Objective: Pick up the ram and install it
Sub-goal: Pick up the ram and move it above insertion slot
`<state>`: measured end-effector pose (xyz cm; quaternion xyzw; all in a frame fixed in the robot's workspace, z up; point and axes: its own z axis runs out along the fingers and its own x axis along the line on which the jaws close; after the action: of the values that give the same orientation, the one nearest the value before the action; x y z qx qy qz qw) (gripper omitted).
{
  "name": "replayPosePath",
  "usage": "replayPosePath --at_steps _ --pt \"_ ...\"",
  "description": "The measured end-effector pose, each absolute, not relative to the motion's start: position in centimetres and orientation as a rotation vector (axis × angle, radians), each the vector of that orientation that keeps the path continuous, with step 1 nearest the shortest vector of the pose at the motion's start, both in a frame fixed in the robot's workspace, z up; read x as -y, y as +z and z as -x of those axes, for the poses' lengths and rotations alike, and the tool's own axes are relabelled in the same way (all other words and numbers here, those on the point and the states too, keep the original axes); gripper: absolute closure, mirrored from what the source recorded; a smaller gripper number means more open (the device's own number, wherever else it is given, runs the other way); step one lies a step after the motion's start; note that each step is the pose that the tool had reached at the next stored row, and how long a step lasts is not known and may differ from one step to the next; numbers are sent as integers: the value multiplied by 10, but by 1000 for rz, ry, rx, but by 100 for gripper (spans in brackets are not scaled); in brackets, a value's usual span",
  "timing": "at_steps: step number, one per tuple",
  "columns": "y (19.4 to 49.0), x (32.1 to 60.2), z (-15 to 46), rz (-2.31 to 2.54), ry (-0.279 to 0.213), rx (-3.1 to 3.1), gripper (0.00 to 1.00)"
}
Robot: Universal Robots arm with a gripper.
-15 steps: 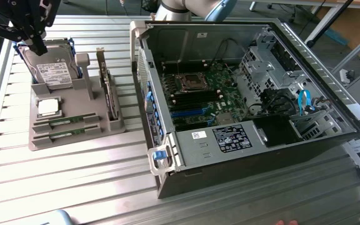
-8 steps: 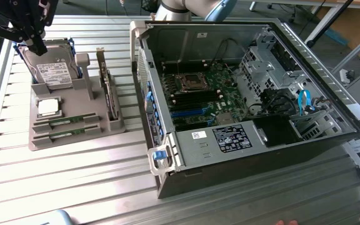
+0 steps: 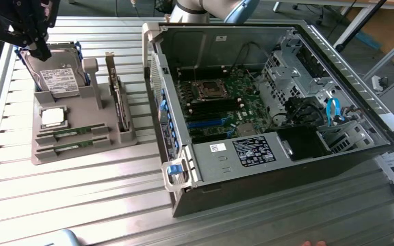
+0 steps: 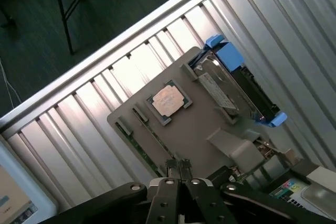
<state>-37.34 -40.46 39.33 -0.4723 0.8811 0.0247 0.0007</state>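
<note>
Two ram sticks (image 3: 70, 134) (image 3: 72, 147) lie side by side in slots at the front of a grey holder tray (image 3: 80, 156). In the wrist view they run as thin green strips (image 4: 153, 136) (image 4: 137, 149) along the tray (image 4: 194, 135) edge. My gripper (image 3: 38, 50) hangs at the far back on the exterior view's left, over the hard drive (image 3: 60, 77), well apart from the sticks. Its fingers (image 4: 178, 165) are shut together with nothing between them.
The tray also carries a square silver processor (image 3: 52, 117) (image 4: 168, 100), the blue-framed hard drive (image 4: 231, 90) and an upright expansion card (image 3: 118, 102). An open computer case (image 3: 183, 174) lies on the exterior view's right, motherboard (image 3: 217, 102) exposed. The table top is ribbed metal.
</note>
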Motion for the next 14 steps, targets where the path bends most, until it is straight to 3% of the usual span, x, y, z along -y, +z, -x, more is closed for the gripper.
replayPosePath --at_steps 14 --pt "393 405 373 1807 77 -2575 89"
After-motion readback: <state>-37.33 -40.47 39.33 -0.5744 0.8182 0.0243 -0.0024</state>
